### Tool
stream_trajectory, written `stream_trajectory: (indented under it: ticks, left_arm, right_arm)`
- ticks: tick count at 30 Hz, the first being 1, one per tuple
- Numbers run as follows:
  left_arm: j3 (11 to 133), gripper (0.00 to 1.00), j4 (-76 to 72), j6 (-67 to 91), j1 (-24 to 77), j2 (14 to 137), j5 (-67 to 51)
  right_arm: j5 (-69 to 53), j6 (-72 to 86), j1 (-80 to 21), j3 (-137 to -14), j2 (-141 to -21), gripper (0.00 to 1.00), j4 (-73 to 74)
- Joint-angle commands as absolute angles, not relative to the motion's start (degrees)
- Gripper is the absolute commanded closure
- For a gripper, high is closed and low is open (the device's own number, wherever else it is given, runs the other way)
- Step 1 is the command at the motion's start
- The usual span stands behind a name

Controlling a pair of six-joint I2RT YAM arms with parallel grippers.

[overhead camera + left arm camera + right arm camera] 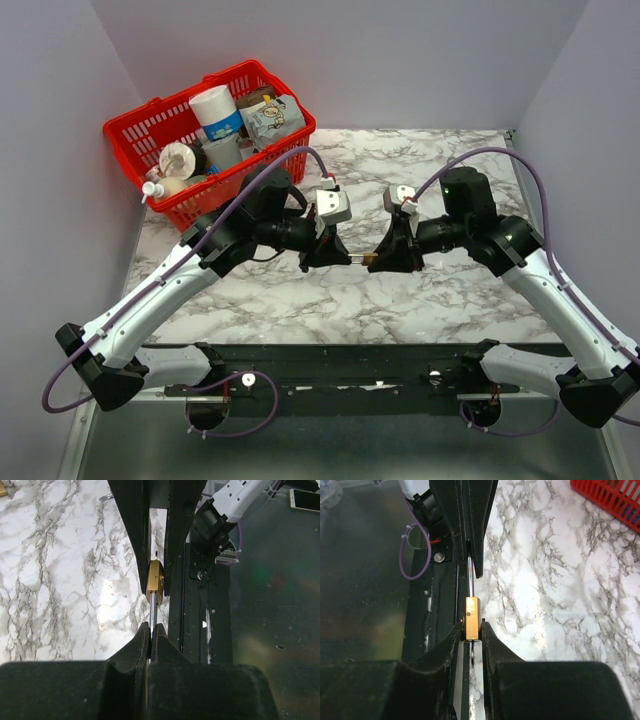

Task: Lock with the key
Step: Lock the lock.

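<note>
Centre of the top view, over the marble table (400, 300): the left gripper (151, 635) is clamped tight on the silver shackle of the brass padlock (472, 615). The right gripper (472, 630) pinches that padlock from the opposite side.

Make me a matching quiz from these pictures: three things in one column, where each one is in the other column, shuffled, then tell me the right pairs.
Things:
1. brass padlock
2. silver shackle
3. red basket

Places:
A. far left corner of the marble table
B. clamped in the right claw
C. clamped in the left claw

Pairs: 1-B, 2-C, 3-A
</note>
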State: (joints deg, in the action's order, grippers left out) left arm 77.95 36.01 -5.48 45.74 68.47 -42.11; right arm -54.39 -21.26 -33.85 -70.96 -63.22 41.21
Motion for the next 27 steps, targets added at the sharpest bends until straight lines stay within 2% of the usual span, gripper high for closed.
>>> stream_trajectory:
  ticks: [1, 7, 15, 20, 21, 24, 25, 27]
  left_arm:
    - [77.43, 1.00, 21.90, -1.24, 49.30, 70.40, -44.47]
    - [77.34, 1.00, 21.88, -0.88, 49.84, 71.28, -43.86]
    - [81.73, 1.00, 32.25, -13.79, 46.23, 70.75, -40.52]
    - [83.40, 1.00, 31.73, -12.66, 45.79, 70.84, -39.12]
    - [83.32, 0.93, 31.47, -11.53, 45.62, 70.75, -38.50]
    - [82.53, 0.61, 29.01, -5.38, 44.13, 69.96, -35.52]
    - [82.18, 0.46, 26.92, -0.66, 41.51, 69.61, -34.99]
    - [80.51, 0.32, 24.10, 4.46, 37.29, 68.12, -36.90]
  right_arm:
    - [-58.18, -17.76, -36.74, -72.07, -64.95, 0.99, 31.65]
    - [-57.31, -17.31, -37.27, -72.51, -65.66, 0.99, 31.64]
    - [-53.62, -21.70, -37.27, -67.07, -63.37, 0.99, 35.76]
    - [-50.38, -20.40, -37.27, -65.74, -63.46, 0.99, 35.08]
    - [-48.97, -17.43, -37.27, -65.83, -63.46, 0.99, 33.42]
    - [-43.87, -13.20, -36.74, -66.53, -63.20, 0.99, 30.95]
    - [-42.90, -11.88, -36.48, -66.45, -62.76, 0.99, 29.72]
    - [-39.12, -8.20, -35.60, -64.43, -61.62, 0.99, 24.56]
